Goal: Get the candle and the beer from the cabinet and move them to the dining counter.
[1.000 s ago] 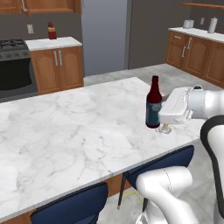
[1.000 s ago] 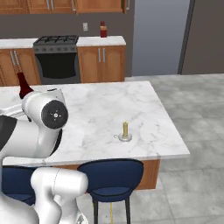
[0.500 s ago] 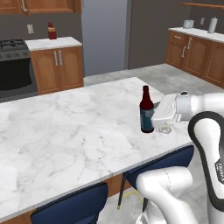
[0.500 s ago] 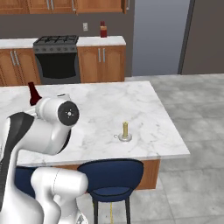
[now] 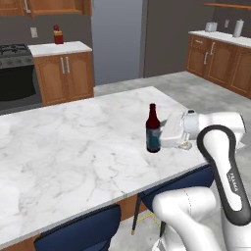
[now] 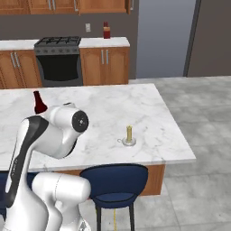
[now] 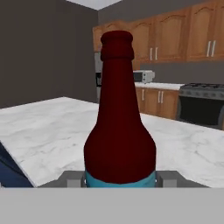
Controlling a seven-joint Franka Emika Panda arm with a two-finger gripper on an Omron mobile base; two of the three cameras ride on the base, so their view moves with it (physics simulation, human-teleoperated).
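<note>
Marble counter (image 5: 73,157), kitchen behind. My end effector (image 7: 119,179) grips the beer (image 5: 153,130) upright above the counter, fingers at the label. Candle (image 6: 129,134) already stands nearby. Remaining, by my judgement: set the beer down, release and withdraw.

You're in a home kitchen. A black stove (image 6: 58,61) sits at the upper left of the right base view, set among wood cabinets (image 6: 104,65) under a marble worktop. A marble island (image 5: 73,157) spans the middle, with blue chairs (image 6: 115,180) tucked along its near edge. A microwave (image 7: 143,76) shows mid-frame in the hand view.
</note>
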